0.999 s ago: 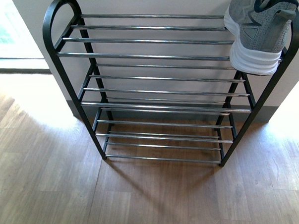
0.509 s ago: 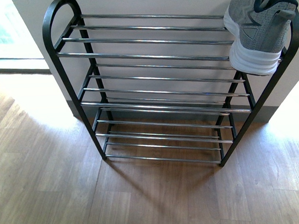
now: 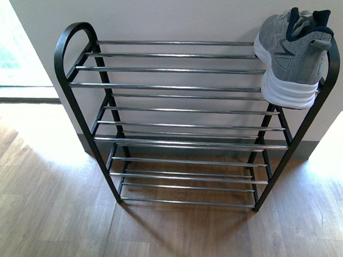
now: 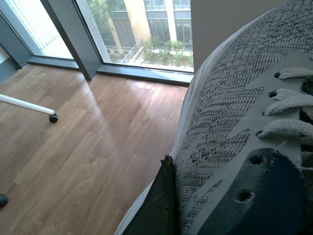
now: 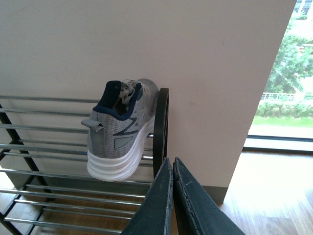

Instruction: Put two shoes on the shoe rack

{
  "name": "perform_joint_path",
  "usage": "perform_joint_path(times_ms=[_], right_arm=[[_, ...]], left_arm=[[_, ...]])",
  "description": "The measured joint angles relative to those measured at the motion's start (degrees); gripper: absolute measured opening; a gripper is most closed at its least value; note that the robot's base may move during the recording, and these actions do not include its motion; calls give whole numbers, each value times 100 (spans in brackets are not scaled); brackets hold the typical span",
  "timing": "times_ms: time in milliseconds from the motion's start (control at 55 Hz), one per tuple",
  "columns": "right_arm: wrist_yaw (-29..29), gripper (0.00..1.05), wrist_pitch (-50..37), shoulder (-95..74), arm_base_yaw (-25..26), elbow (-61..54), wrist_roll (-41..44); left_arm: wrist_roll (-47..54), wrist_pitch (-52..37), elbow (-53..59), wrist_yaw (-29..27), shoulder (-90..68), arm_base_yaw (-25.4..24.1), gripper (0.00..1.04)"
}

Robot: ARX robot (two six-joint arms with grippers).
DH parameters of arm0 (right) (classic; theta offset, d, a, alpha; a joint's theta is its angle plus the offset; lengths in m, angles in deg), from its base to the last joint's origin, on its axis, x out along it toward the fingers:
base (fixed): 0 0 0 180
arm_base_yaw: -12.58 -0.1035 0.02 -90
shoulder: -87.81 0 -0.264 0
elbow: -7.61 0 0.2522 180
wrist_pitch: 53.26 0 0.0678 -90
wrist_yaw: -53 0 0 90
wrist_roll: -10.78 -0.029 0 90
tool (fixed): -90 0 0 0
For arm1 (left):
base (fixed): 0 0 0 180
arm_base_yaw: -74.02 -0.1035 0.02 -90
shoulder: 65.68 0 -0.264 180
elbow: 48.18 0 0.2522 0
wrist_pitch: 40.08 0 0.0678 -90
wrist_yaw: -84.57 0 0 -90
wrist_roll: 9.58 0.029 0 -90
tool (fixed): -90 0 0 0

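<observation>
One grey sneaker (image 3: 293, 55) already sits at the upper right of the front view, on the top tier of the shoe rack (image 3: 189, 142), its heel hanging a little over the front rod and its side close against the rack's black end loop. The second sneaker (image 4: 230, 117) fills the right half of the left wrist view, high above the wooden floor (image 4: 83, 137). The left gripper (image 4: 168, 196) appears clamped on it, with one dark finger pressed to the knit side and the other hidden. The right gripper (image 5: 172, 191) is closed on nothing, fingers together, pointing at the wall just right of the shelved sneaker and the rack's end, from outside the front view. The shoe looks light, with a soft knit upper that gives under pressure and a firmer white sole, so the collar or heel counter is probably the steadier place to hold. A pinch on the loose knit could let it swing, and the smooth rods may let the sole slide. Compared with a second ago, the rack and shelved sneaker sit lower in the front view, with more wall above them — the view has shifted, not the shoe — and the pale sliver at the bottom left edge is gone.
</observation>
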Motion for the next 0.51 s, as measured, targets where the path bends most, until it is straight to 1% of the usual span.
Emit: perform_joint_path(times_ms=[163,218,291,418,509], right_arm=[[2,1,507,756,0,-249,0],[2,1,354,846,0,-402,2],[-11,1,428,946,0,-466,2],[-11,1,778,1349,0,-468,2],[-11,1,1180,1784,0,-470,2]], left_arm=[[0,0,0,4,0,0,2],[0,0,0,4,0,0,2],[0,0,0,4,0,0,2],[0,0,0,2,0,0,2],[0,0,0,4,0,0,2]])
